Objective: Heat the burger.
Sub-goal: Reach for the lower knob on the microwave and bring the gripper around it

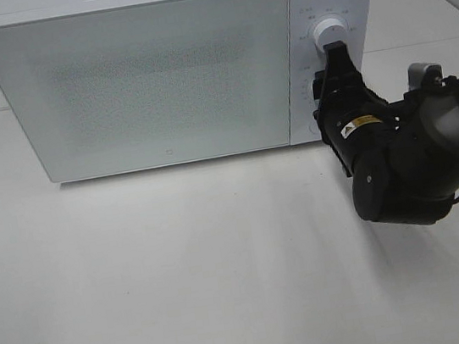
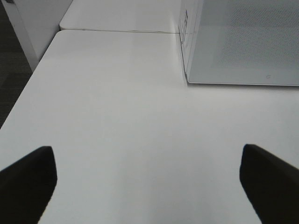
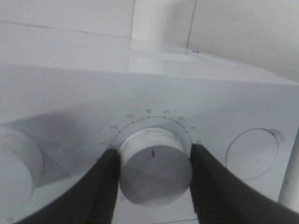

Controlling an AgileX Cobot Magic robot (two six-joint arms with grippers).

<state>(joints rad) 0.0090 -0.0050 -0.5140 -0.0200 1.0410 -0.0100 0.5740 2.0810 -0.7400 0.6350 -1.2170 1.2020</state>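
"What's that nearest us?"

"The right arm (image 1: 415,154), dark and bulky, reaching up to the control panel (image 1: 329,55) of the microwave (image 1: 185,67). The right gripper (image 3: 154,161) has its fingers (image 3: 105,186) pinched on the numbered dial (image 3: 156,179), one on each side (there's a small red mark on the dial's face)."

"And the burger?"

"Can't tell. No view shows it. The microwave's door (image 1: 118,110) is shut, and I can make out nothing through its speckled window."

"What else is on that panel?"

"A white upper dial (image 1: 330,31) just above the gripped one, and a round button (image 3: 252,154) on the gripped dial's other side."

"The other arm?"

"The left gripper (image 2: 147,154) hangs over the white table (image 2: 117,116), in front of the microwave and off its left corner, with its fingers (image 2: 28,186) spread wide."
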